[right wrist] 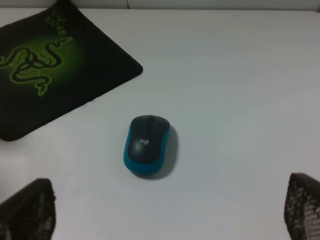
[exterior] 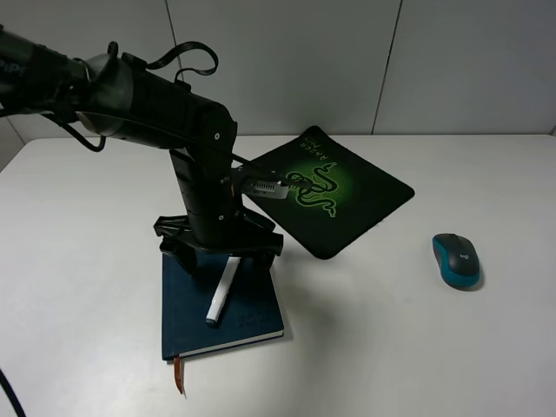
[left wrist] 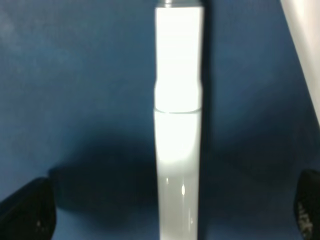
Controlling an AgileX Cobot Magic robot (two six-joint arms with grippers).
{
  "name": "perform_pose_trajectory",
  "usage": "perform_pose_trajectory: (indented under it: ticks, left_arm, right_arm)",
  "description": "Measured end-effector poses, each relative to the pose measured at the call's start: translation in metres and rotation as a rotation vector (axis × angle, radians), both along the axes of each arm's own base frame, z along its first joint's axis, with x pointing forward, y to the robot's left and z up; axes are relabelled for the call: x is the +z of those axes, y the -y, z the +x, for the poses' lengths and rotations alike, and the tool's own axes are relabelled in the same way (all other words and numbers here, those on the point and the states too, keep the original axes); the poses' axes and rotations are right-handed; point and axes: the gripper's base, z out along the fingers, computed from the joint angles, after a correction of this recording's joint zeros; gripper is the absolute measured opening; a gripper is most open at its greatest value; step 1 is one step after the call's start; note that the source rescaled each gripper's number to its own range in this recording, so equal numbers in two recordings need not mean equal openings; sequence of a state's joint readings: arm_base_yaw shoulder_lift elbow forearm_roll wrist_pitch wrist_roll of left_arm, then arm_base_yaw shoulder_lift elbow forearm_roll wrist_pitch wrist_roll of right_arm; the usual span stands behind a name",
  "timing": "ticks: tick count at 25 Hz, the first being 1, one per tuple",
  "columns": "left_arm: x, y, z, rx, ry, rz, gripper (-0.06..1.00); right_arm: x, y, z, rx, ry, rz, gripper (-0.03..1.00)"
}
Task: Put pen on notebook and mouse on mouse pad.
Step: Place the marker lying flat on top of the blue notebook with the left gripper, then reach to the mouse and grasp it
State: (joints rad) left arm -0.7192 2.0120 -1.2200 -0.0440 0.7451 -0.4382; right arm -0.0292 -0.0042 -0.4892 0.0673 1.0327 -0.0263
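The white pen (exterior: 221, 292) lies flat on the navy notebook (exterior: 252, 308), along its length. My left gripper (exterior: 221, 254) hovers low over the pen's far end, open, its black fingers (left wrist: 25, 210) wide on either side of the pen (left wrist: 177, 125) and not touching it. The notebook's cover (left wrist: 75, 75) fills the left wrist view. The teal mouse (exterior: 456, 259) sits on the bare table, right of the black mouse pad (exterior: 356, 195) with its green snake logo. In the right wrist view my right gripper (right wrist: 165, 210) is open above the table, short of the mouse (right wrist: 146, 145); the mouse pad (right wrist: 50, 65) is beyond it.
The white table (exterior: 391, 347) carries everything; a grey wall stands behind it. The notebook's orange ribbon (exterior: 180, 373) hangs out at the near edge. The left arm's black body (exterior: 156, 104) reaches in from the upper left and covers the pad's near-left corner. The right arm is out of the high view.
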Motion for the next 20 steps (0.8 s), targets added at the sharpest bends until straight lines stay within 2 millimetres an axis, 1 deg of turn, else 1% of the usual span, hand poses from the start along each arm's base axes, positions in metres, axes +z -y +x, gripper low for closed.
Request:
perform_pose_trajectory:
  ticks: [4,8,14,20]
  left_arm:
    - [0.013,0.0,0.0,-0.02,0.01,-0.011,0.99]
    - [0.035,-0.004,-0.004,-0.027,0.025,-0.023,1.0]
    - [0.085,-0.022,-0.018,-0.061,0.049,0.025,1.0]
    - [0.142,-0.049,-0.041,-0.084,0.106,0.06,1.0]
  right_arm:
    - [0.0,0.0,0.0,0.0,0.0,0.0,1.0]
    - [0.0,0.0,0.0,0.0,0.0,0.0,1.0]
    - [0.0,0.0,0.0,0.0,0.0,0.0,1.0]
    - [0.0,0.0,0.0,0.0,0.0,0.0,1.0]
